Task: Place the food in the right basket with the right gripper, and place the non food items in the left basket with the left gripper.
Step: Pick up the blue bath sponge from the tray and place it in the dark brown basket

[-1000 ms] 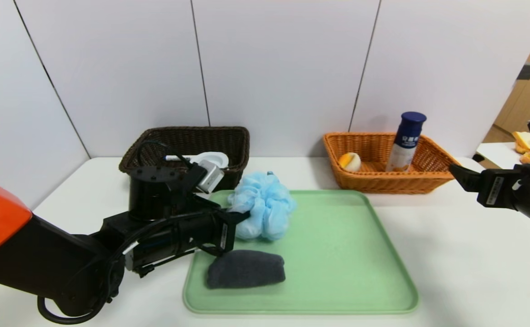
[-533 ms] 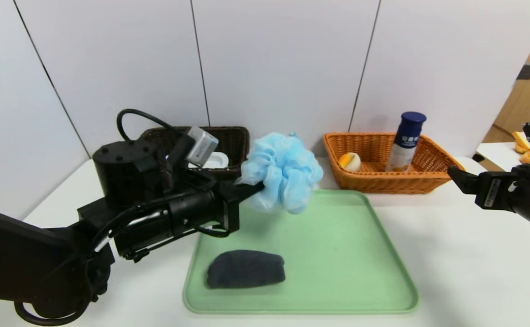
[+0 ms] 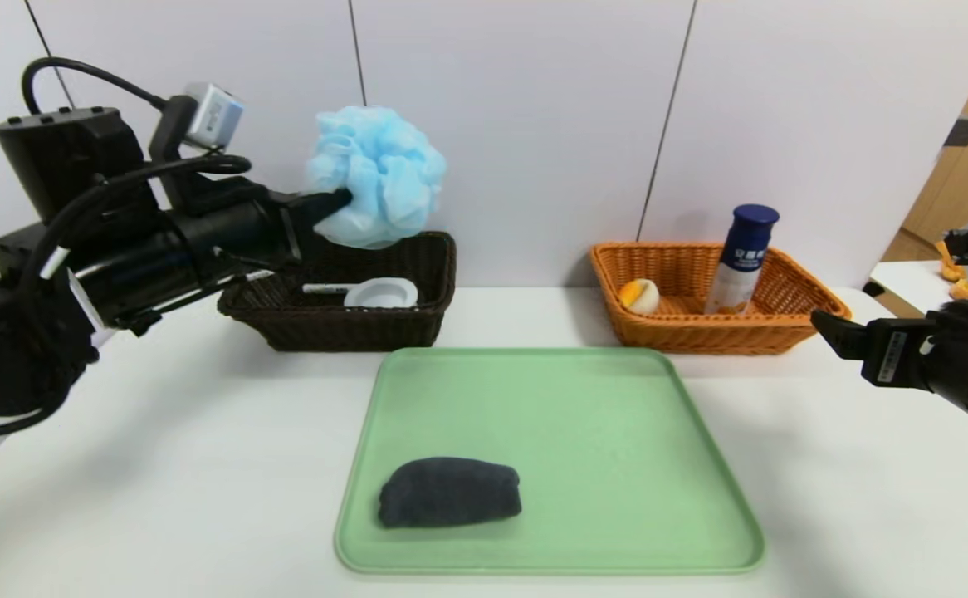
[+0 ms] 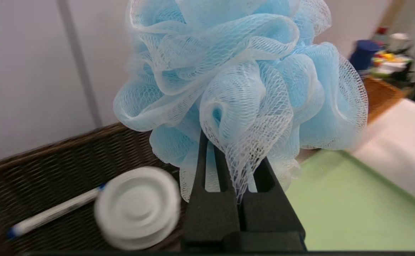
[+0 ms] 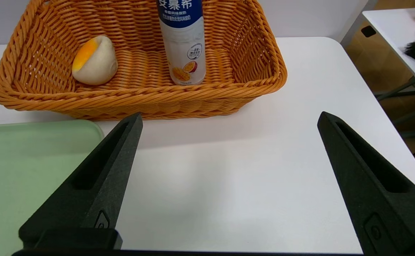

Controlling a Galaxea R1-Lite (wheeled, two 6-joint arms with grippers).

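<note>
the left gripper (image 3: 336, 202) is raised above the dark wicker left basket (image 3: 426, 324), its two fingers (image 4: 264, 177) pressed together on a fold of the light blue mesh bath pouf (image 3: 378, 174). the pouf hangs in the air over the basket's near right part, clear of the rim, and in the left wrist view it (image 4: 243, 81) fills most of the frame with mesh bunched between the black fingers. under it, inside the left basket (image 4: 51, 163), lie a white round lid (image 4: 138, 208) and a white pen (image 4: 54, 213) with a blue tip, the pen's end just beside the lid.

the green tray (image 3: 617, 465) sits on the white table (image 3: 160, 465) in front of both baskets. a dark grey rolled cloth (image 3: 449, 492) lies flat on the tray's near left part (the only item on it).

the right gripper (image 3: 824, 320) hovers low over the table, just beside the near right corner of the orange right basket (image 3: 683, 332), with its fingers (image 5: 97, 185) spread wide apart and nothing between them. in that basket (image 5: 33, 96) a white bottle (image 5: 182, 39) with a blue cap stands upright, and a round white and orange bun (image 5: 94, 61) rests apart from it, toward the basket's left end.
</note>
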